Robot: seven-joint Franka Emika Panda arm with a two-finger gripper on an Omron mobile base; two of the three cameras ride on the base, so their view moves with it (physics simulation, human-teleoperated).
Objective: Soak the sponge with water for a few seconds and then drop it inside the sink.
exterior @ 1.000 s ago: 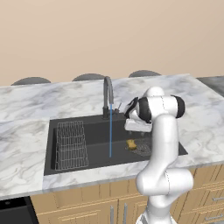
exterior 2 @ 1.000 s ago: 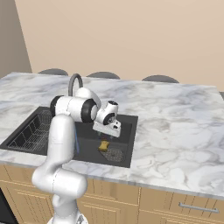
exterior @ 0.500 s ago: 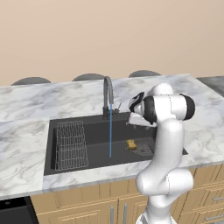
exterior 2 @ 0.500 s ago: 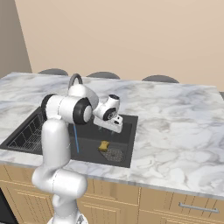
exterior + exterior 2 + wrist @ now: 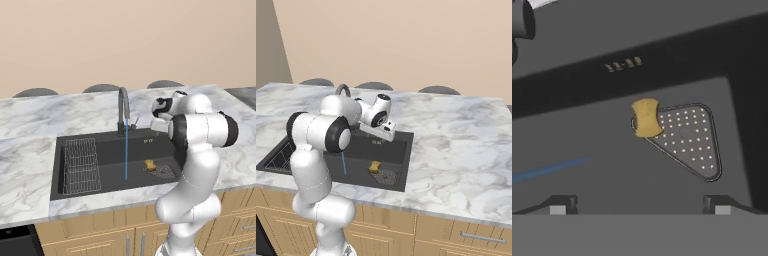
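Note:
The mustard-yellow sponge (image 5: 149,165) (image 5: 375,166) (image 5: 647,117) lies on the floor of the black sink (image 5: 100,150) (image 5: 401,150) (image 5: 612,165), overlapping the corner of the grey mesh drain (image 5: 689,142) (image 5: 165,173) (image 5: 387,176). A thin blue stream of water (image 5: 126,150) (image 5: 344,163) (image 5: 552,169) falls from the faucet (image 5: 122,106), well left of the sponge. My gripper (image 5: 159,128) (image 5: 377,134) (image 5: 639,205) hangs above the sink's right half, over the sponge and apart from it. It is open, with nothing between its fingertips (image 5: 562,204).
A wire rack (image 5: 80,165) fills the basin's left part. Marble countertop (image 5: 30,165) (image 5: 456,150) surrounds the sink. The faucet's base (image 5: 121,131) stands at the back rim, close to my hand. Dark chair backs (image 5: 438,90) show behind the counter.
My hand has risen and drawn back from the basin, still open. The sponge has stayed by the drain and the water keeps running.

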